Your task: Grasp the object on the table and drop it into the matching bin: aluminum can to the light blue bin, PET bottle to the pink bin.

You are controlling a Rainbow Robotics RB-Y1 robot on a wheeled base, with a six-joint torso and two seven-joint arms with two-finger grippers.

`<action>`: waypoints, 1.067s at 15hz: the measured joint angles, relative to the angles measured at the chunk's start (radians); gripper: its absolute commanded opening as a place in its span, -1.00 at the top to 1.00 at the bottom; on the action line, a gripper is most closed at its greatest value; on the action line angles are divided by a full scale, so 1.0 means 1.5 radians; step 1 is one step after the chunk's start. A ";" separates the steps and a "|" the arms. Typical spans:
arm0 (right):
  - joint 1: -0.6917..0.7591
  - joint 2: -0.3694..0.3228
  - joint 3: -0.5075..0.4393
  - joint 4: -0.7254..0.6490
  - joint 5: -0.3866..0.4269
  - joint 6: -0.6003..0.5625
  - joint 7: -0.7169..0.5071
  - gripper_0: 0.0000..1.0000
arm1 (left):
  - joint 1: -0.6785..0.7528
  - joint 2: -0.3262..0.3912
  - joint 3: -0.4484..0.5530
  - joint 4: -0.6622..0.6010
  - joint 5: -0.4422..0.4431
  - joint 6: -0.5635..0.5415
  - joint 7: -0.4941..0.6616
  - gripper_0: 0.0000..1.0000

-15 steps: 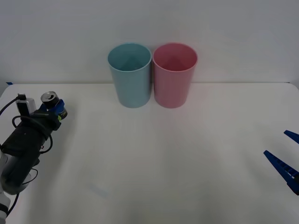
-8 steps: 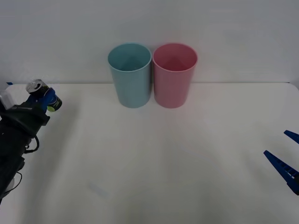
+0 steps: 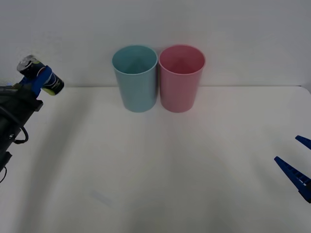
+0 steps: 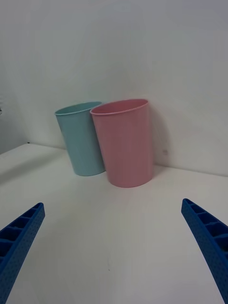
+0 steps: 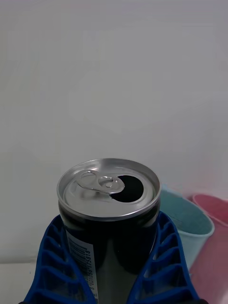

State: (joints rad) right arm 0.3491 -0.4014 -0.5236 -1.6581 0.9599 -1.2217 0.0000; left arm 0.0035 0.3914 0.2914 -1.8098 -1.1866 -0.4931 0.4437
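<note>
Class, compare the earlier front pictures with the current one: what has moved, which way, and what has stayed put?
The left claw, shut on the can, has lifted it up off the table and out toward the robot's left; the can now hangs tilted in the air. The light blue bin and pink bin stand as before, side by side. The right claw stays open and parked at the table's right edge.

Small black drinks can with silver top (image 5: 108,223): tiny white print, maybe numbers, down side, too small to read. Tall round light blue plastic bin (image 3: 135,77), tall round pink plastic bin (image 3: 181,77): plain, no words.
</note>
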 measured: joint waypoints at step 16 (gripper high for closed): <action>0.000 0.000 0.000 0.000 0.000 0.000 0.000 -1.00 | -0.310 0.014 -0.037 0.204 -0.161 -0.134 0.099 0.99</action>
State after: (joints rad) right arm 0.3491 -0.4014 -0.5236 -1.6581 0.9599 -1.2217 0.0000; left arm -0.4609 0.4128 0.2366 -1.5041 -1.4277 -0.6949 0.5916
